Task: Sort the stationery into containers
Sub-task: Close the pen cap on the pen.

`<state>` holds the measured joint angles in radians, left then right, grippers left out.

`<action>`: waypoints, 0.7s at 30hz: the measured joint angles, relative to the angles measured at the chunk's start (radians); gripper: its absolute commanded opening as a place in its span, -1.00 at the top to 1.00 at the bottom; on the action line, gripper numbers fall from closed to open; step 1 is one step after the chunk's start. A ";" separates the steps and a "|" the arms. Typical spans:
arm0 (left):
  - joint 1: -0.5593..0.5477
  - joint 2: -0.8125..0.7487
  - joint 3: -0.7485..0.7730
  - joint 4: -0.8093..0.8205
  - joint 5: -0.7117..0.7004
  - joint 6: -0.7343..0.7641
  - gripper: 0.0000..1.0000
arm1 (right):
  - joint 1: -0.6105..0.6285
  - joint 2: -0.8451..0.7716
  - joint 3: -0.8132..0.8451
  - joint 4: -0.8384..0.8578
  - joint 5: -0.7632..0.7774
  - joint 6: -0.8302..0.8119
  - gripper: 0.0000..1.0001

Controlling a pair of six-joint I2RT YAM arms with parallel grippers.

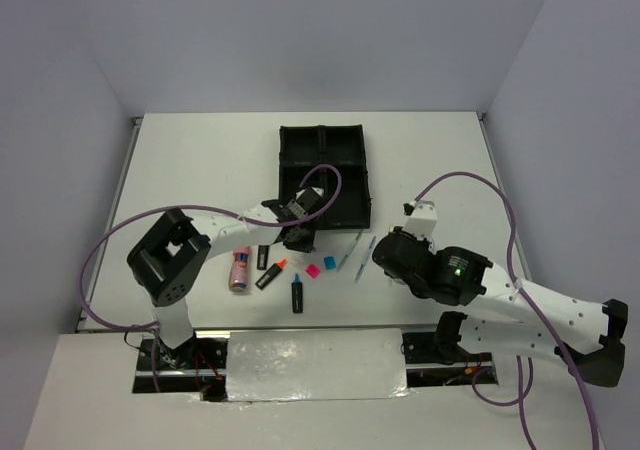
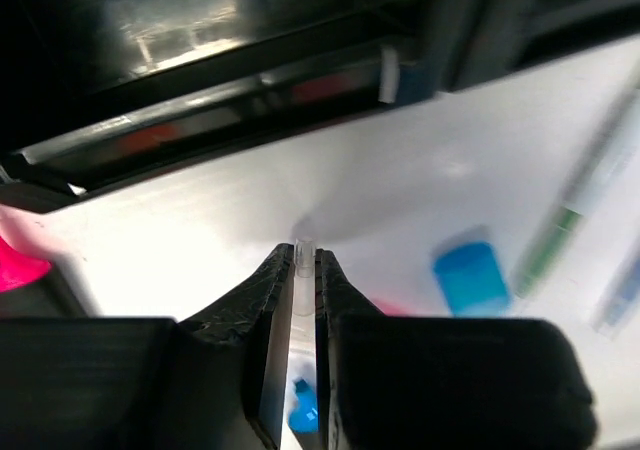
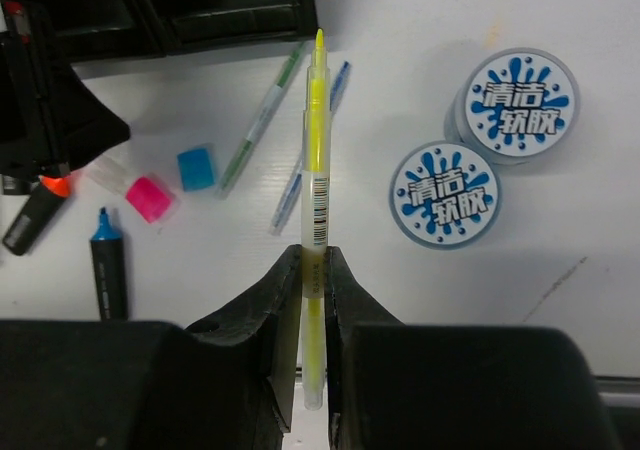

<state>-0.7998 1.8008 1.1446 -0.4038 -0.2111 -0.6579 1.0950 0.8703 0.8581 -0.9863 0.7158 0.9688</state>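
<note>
We see the right gripper clamped tight on the yellow pen, which juts out far beyond its fingertips, with the blue-white tubs lying to its right. The left gripper is pinched shut on a thin clear sliver, hovering just near of the black tray.

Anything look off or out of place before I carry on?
Nothing looks spilled or broken. Only oddity: the right claw grips the yellow pen behind its middle, so most of it sticks out ahead, unsupported.
</note>
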 measured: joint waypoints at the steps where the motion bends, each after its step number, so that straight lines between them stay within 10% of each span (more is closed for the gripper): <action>1: 0.000 -0.011 0.001 0.000 0.010 0.000 1.00 | 0.000 -0.009 -0.003 0.010 -0.003 -0.003 1.00; 9: 0.019 -0.267 -0.009 0.102 0.069 -0.006 1.00 | -0.002 -0.166 -0.129 0.305 -0.127 -0.172 1.00; 21: 0.249 -0.656 -0.418 0.803 0.475 -0.246 1.00 | -0.002 -0.190 -0.312 0.916 -0.472 -0.416 1.00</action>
<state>-0.5507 1.1450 0.7261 0.3992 0.2638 -0.9039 1.0927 0.6800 0.5457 -0.0704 0.2436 0.5526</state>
